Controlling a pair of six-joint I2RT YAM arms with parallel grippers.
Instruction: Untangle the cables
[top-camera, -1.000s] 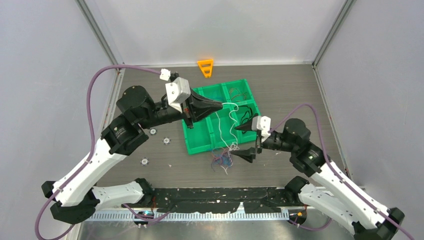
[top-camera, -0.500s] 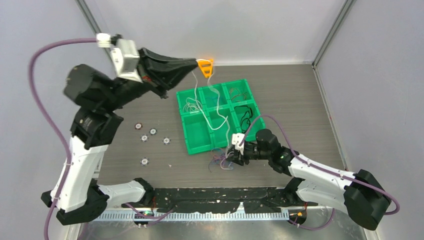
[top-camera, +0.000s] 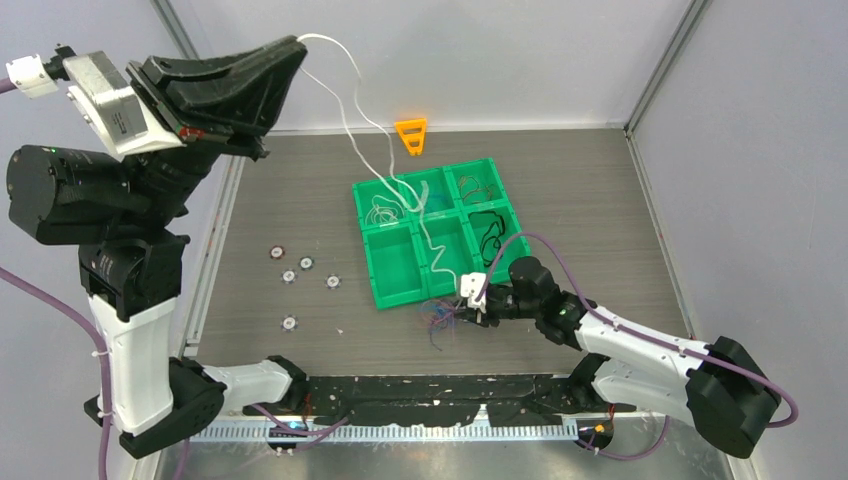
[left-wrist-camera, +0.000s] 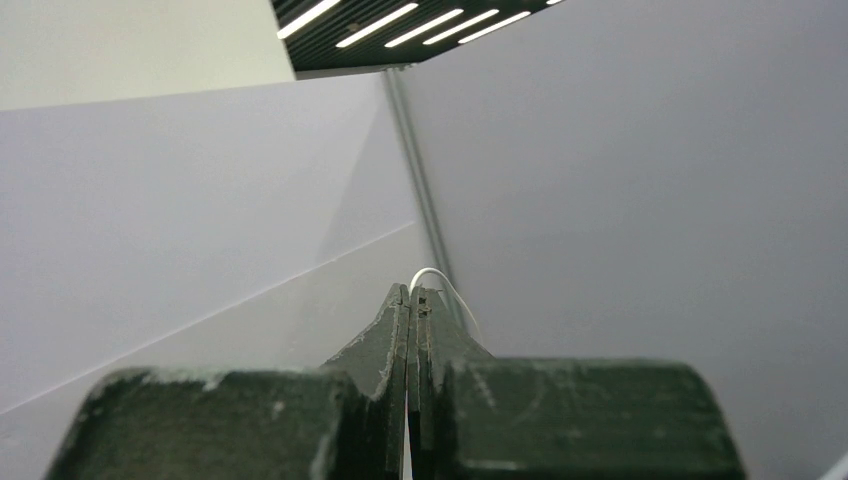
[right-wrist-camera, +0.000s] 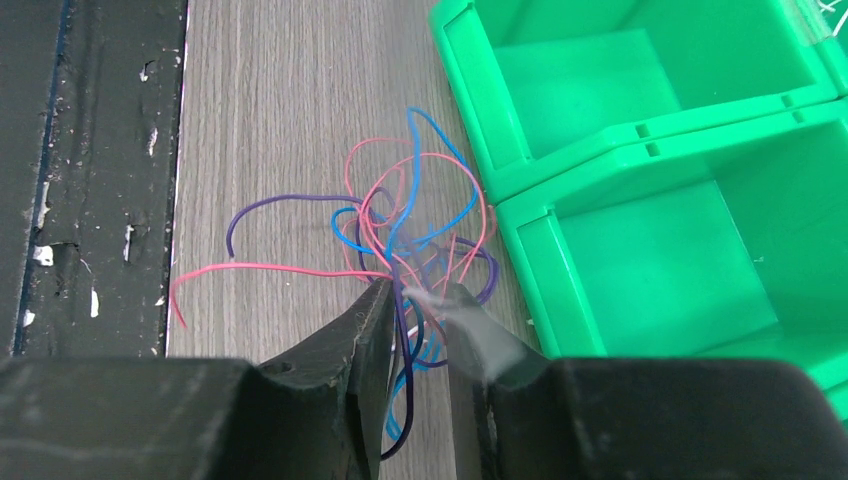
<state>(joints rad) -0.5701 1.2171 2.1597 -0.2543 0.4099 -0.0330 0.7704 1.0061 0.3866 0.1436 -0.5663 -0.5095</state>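
Note:
My left gripper (top-camera: 300, 42) is raised high at the back left, shut on a white cable (top-camera: 352, 140) part-way along. That cable hangs down across the green tray (top-camera: 364, 240) toward the tangle of cables (top-camera: 440, 318), which lies on the table in front of the tray. In the left wrist view the white cable (left-wrist-camera: 450, 288) curls out of the gripper's (left-wrist-camera: 412, 290) pressed tips. My right gripper (top-camera: 462, 305) is low at the tangle. In the right wrist view its jaws (right-wrist-camera: 420, 292) stand narrowly apart, with purple, blue and red cables (right-wrist-camera: 400, 215) running between them. One finger is blurred.
The green tray (right-wrist-camera: 620, 140) has several compartments; some hold white cables (top-camera: 385, 212) and dark ones (top-camera: 490, 228). Small silver discs (top-camera: 306, 264) lie on the table left of the tray. An orange piece (top-camera: 411, 134) stands behind the tray. The black front rail (right-wrist-camera: 90, 170) is close to the tangle.
My left arm swung up and to the left, drawing the white cable out long. My right gripper dropped onto the tangle and its jaws narrowed around several strands.

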